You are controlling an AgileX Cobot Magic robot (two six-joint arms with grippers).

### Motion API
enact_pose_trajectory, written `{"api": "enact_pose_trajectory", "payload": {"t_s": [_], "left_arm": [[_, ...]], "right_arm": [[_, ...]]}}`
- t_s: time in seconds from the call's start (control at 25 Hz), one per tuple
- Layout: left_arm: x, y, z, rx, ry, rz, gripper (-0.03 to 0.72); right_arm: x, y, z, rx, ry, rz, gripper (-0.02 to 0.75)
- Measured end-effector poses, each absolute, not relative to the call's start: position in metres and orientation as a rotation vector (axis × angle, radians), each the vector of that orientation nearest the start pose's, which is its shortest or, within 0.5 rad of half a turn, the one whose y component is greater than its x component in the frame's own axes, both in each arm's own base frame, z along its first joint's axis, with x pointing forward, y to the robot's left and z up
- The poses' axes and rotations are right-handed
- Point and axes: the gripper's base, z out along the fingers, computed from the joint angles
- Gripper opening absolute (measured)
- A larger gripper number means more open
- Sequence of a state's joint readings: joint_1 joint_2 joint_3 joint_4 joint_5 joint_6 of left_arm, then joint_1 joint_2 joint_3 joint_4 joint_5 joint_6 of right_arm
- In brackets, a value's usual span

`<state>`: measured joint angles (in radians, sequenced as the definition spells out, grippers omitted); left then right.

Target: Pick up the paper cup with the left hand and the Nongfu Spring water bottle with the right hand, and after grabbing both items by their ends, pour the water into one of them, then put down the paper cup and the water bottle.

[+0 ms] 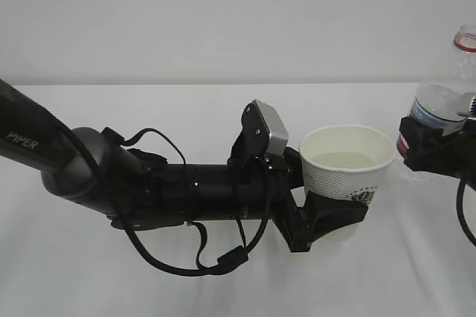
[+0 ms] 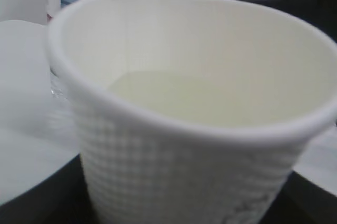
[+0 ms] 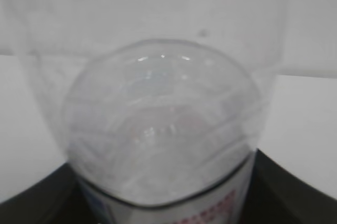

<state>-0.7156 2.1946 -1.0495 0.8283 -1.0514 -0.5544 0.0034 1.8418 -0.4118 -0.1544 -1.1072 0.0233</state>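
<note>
Left tool (image 1: 327, 216) gripping paper cup (image 1: 346, 172) holding water (image 1: 343, 159), bottle (image 1: 446, 101) right.

Left arm (image 1: 111, 183) lies nearly horizontal, reaching in from the left edge toward centre, cables looped under the forearm, grey camera block (image 1: 266, 129) on top of the wrist. Left gripper (image 1: 327, 216) clamped around the paper cup (image 1: 346, 164), held upright. Right gripper (image 1: 435, 146) at the right edge, closed around the Nongfu Spring water bottle (image 1: 446, 97), upright.

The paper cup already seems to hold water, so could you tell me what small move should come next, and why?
Probably move the bottle back, away from the paper cup, to set it down: the cup holds water, and the Nongfu Spring water bottle stands upright, apart from it.
</note>
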Motion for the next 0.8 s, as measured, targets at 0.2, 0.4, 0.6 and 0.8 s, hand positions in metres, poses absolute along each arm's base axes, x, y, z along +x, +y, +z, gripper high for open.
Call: {"api": "enact_pose_trajectory", "payload": {"t_s": [0.2, 0.4, 0.6, 0.8], "left_arm": [[0.269, -0.311, 0.109, 1.082, 1.519, -1.156, 0.537], [0.269, -0.311, 0.109, 1.082, 1.519, -1.156, 0.537], [0.269, -0.311, 0.109, 1.082, 1.519, -1.156, 0.537], [0.269, -0.311, 0.109, 1.082, 1.519, -1.156, 0.537]], "right_arm": [[0.293, 0.013, 0.122, -0.137, 1.788, 0.098, 0.496], [0.308, 0.014, 0.119, -0.130, 1.774, 0.103, 0.496], [0.322, 0.014, 0.119, -0.129, 1.751, 0.102, 0.496], [0.336, 0.014, 0.111, -0.129, 1.748, 0.102, 0.496]]}}
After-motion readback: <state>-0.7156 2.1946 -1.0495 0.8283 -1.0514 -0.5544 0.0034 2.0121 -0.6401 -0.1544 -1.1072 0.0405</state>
